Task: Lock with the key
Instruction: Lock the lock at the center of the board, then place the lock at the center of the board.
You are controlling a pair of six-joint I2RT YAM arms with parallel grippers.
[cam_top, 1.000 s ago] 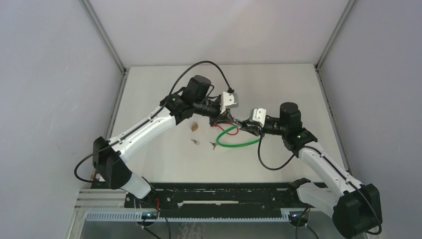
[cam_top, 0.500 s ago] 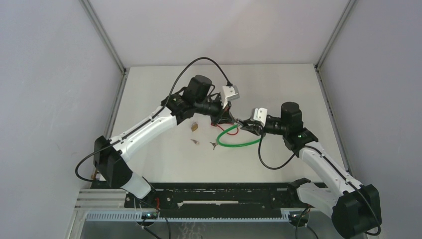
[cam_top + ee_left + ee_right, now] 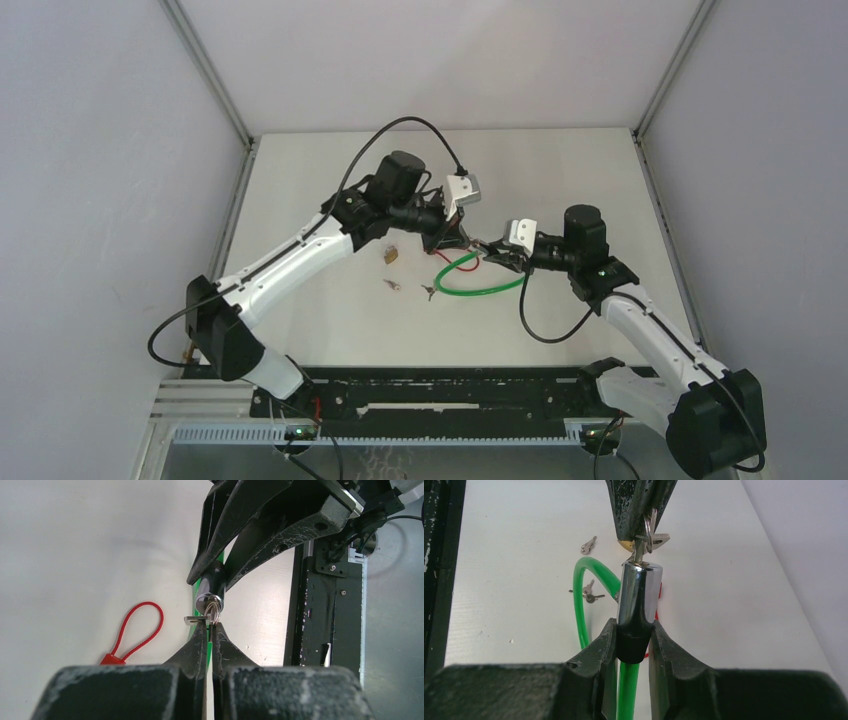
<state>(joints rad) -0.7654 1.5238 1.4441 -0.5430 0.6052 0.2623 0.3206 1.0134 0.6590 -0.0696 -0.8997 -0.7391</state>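
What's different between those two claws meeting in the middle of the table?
The left gripper is pinched almost fully shut on a thin key, while the right gripper has its jaws wider apart, clamped round the black end of a shiny lock. A green cable trails from the right one's load and nothing trails from the left's. Both are black, scuffed two-finger claws, facing tip to tip.

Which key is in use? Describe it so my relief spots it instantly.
Find the green cable loop on the table; its chrome lock cylinder is clamped in the right gripper. The key stands in that cylinder's end, pinched by the left gripper; the spare keys lie loose on the table.
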